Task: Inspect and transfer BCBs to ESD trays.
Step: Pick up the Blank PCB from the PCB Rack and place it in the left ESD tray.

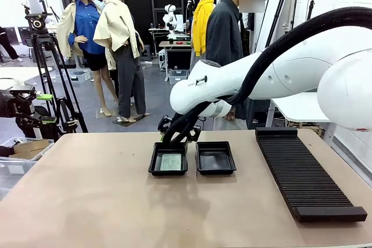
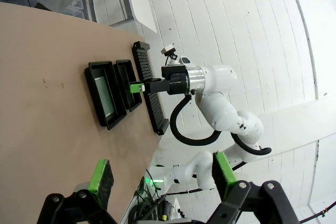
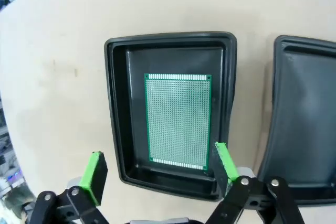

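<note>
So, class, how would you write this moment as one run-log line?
right tool: open over left ESD tray | BCB: flat in that tray | right ESD tray: no board | left tool: open, holding nothing

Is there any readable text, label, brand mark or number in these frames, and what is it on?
None can be read.
The circuit board shows a grid of holes and no legible print.
The tray holding it, the empty tray and the slotted rack carry no visible marking.
</note>
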Action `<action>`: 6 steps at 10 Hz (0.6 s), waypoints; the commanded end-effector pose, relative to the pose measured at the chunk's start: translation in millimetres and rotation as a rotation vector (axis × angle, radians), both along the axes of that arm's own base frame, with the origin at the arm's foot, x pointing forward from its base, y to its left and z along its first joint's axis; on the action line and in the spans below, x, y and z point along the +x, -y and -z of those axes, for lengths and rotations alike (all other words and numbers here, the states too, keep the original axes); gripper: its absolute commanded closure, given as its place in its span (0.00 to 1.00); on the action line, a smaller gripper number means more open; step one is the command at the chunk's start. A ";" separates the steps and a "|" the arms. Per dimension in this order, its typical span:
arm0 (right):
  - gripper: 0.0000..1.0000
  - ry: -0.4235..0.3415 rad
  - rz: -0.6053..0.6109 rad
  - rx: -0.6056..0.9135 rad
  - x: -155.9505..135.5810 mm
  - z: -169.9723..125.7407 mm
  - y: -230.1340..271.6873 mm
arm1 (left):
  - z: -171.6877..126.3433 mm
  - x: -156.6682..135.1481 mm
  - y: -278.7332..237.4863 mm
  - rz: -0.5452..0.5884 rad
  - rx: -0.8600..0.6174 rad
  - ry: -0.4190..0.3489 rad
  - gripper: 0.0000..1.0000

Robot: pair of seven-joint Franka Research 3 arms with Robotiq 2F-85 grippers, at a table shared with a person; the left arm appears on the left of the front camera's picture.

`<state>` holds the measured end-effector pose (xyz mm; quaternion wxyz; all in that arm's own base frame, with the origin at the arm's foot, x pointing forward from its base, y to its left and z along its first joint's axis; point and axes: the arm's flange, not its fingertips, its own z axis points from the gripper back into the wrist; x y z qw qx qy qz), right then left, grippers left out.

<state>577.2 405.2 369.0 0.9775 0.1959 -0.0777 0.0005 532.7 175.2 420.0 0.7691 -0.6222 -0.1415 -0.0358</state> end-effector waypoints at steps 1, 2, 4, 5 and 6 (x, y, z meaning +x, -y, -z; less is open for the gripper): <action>0.00 -0.016 0.031 -0.034 4.6 -5.3 -3.8 | -3.3 0.0 0.2 -0.004 -0.003 -0.009 0.00; 0.00 -0.024 0.042 -0.031 5.8 -5.1 -0.8 | -3.3 0.0 0.2 -0.004 -0.003 -0.009 0.00; 0.00 -0.014 0.009 -0.011 1.9 -4.6 0.1 | -3.3 0.0 0.2 -0.004 -0.003 -0.009 0.00; 0.00 -0.014 0.009 -0.011 1.9 -4.6 0.1 | -3.3 0.0 0.2 -0.004 -0.003 -0.009 0.00; 0.00 -0.014 0.009 -0.011 1.9 -4.6 0.1 | -3.3 0.0 0.2 -0.004 -0.003 -0.009 0.00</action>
